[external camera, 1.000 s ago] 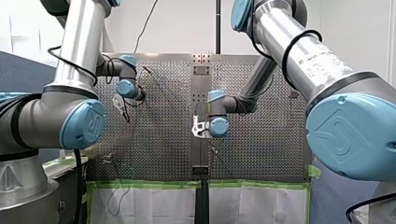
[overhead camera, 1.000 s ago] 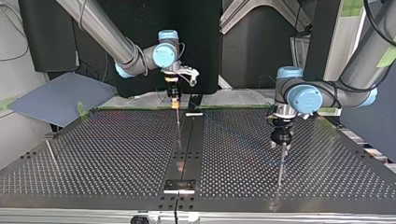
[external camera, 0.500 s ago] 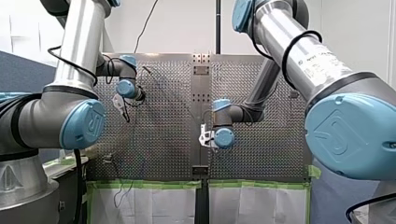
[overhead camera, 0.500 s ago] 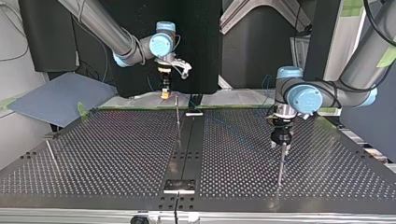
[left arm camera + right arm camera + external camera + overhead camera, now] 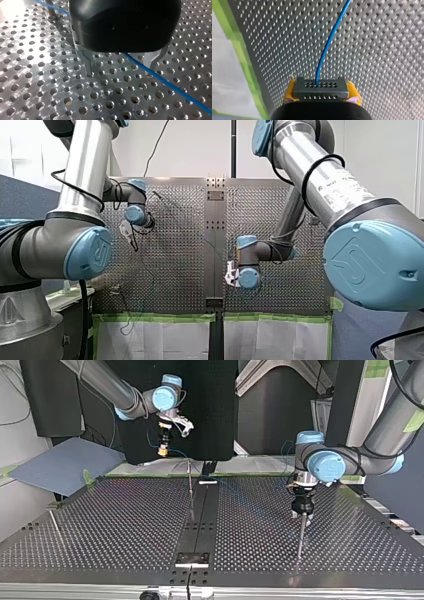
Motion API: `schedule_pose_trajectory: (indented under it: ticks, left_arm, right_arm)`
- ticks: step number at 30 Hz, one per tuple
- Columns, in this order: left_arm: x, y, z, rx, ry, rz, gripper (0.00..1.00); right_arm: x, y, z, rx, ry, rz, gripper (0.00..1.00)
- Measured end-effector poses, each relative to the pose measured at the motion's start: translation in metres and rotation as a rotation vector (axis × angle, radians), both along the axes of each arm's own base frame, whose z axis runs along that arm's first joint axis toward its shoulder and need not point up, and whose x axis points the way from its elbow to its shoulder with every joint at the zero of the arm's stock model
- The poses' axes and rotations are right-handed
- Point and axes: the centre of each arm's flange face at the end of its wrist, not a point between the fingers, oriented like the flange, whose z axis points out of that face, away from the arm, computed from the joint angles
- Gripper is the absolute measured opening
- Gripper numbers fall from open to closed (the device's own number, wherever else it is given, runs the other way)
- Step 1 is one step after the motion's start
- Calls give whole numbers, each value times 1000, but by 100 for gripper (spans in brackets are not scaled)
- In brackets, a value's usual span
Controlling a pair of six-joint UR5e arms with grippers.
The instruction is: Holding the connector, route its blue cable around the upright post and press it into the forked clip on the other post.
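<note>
My right gripper (image 5: 321, 98) is shut on a dark grey connector (image 5: 320, 88), held between its yellow pads (image 5: 289, 92). The blue cable (image 5: 329, 42) runs from the connector out over the perforated plate. In the top view my right gripper (image 5: 163, 451) hangs above the far table edge, left of a thin upright post (image 5: 190, 480). My left gripper (image 5: 120, 71) stands open just above the plate. The blue cable (image 5: 170, 83) passes slantwise between its metal fingers (image 5: 88, 63), not gripped. In the top view my left gripper (image 5: 303, 512) sits just behind a second post (image 5: 300, 535).
The perforated table (image 5: 115, 525) has a dark centre strip (image 5: 199, 520) with a small bracket (image 5: 192, 559) at the near edge. A thin rod (image 5: 54, 522) stands at the top view's left. Green tape (image 5: 150, 318) lines the table's edge in the front view.
My right arm has carried the connector left and upward in the top view, away from the middle post; in the front view it moved down and right. My left arm has stayed still.
</note>
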Motion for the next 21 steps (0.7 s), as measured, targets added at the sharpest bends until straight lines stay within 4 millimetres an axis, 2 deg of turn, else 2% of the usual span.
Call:
schedule_pose_trajectory:
  ticks: [21]
  left_arm:
    - [-1,0,-1,3,5,8,100]
  right_arm:
    - [-54,64,-106,110,42,-36,0]
